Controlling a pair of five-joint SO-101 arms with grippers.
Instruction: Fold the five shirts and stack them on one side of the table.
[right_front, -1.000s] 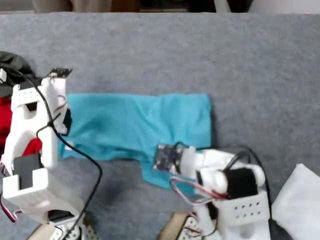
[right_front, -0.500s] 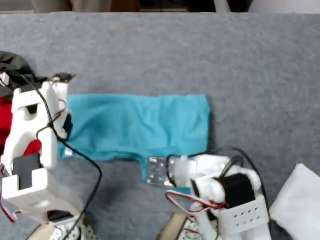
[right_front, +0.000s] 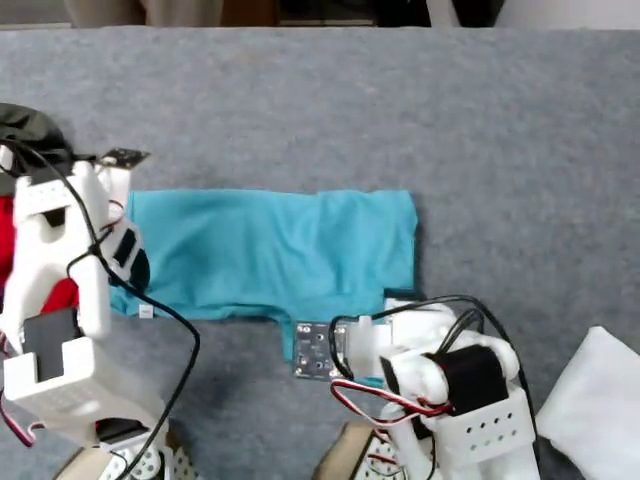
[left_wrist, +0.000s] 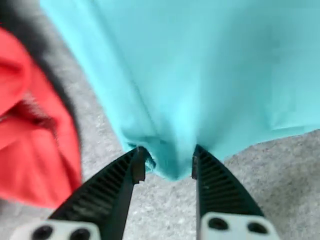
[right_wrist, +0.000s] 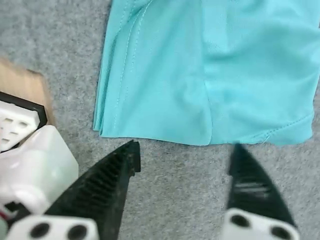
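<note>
Two hands: left hand (left_wrist: 167, 161) opens around the teal shirt (left_wrist: 200, 75) edge; right hand (right_wrist: 186, 148) gapes wide beside it.

The left gripper (left_wrist: 168, 162) has the bunched edge of the teal shirt (left_wrist: 200, 75) between its open black fingers (left_wrist: 131, 172). Taking the fingers' direction as twelve o'clock, a red cloth (left_wrist: 35, 150) lies at ten o'clock on the gray table (left_wrist: 270, 190).

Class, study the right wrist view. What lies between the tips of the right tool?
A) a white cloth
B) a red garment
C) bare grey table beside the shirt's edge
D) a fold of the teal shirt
C: the right tool stands open over the grey table, its tips just short of the teal shirt and holding nothing.
</note>
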